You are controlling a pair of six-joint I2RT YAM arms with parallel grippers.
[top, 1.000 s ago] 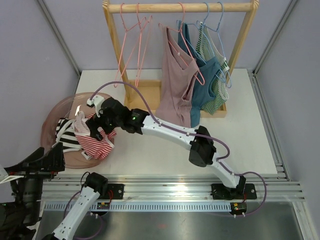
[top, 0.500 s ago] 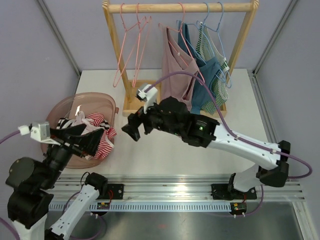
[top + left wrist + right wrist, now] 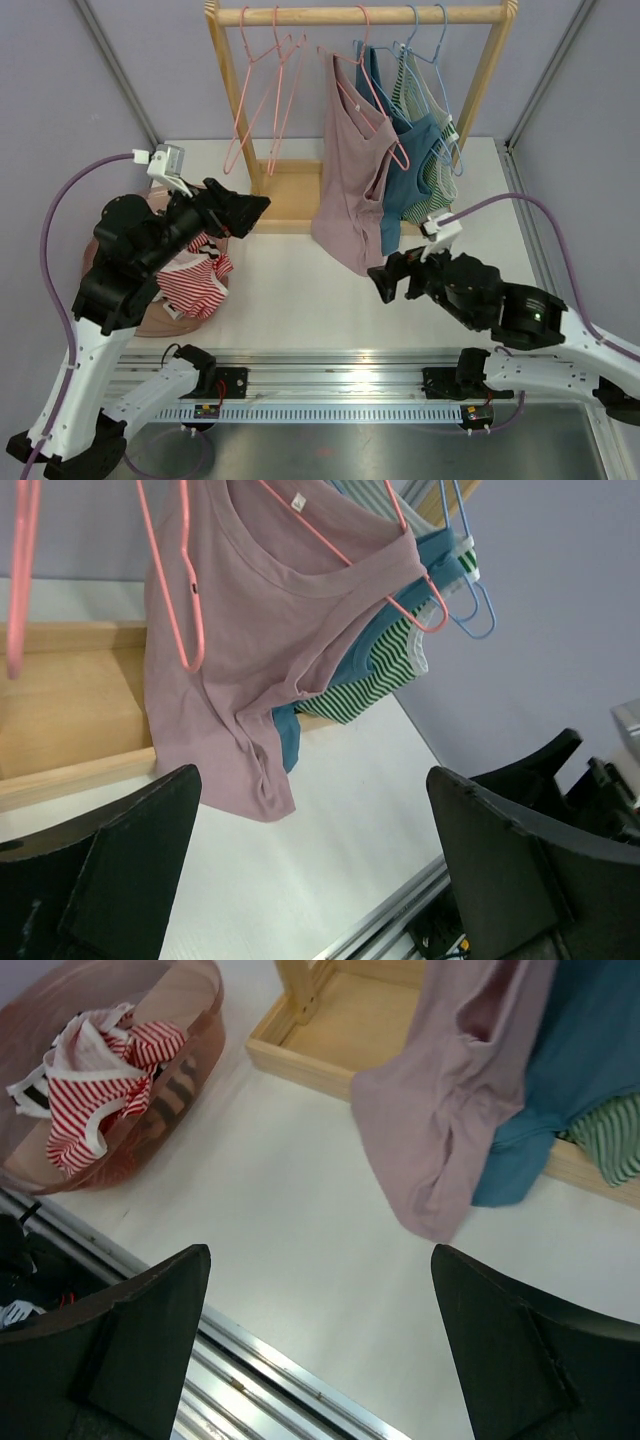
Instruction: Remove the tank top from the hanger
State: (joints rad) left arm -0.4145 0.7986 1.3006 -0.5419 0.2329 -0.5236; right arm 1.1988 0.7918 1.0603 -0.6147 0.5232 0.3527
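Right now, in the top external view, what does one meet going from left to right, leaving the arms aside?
pink basket with clothes → empty pink hangers → mauve tank top → blue tank top → green-striped tank top

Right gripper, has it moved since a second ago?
Yes. The right gripper was over the pink basket; it now sits far to the right of it, below the hanging mauve tank top, jaws open.
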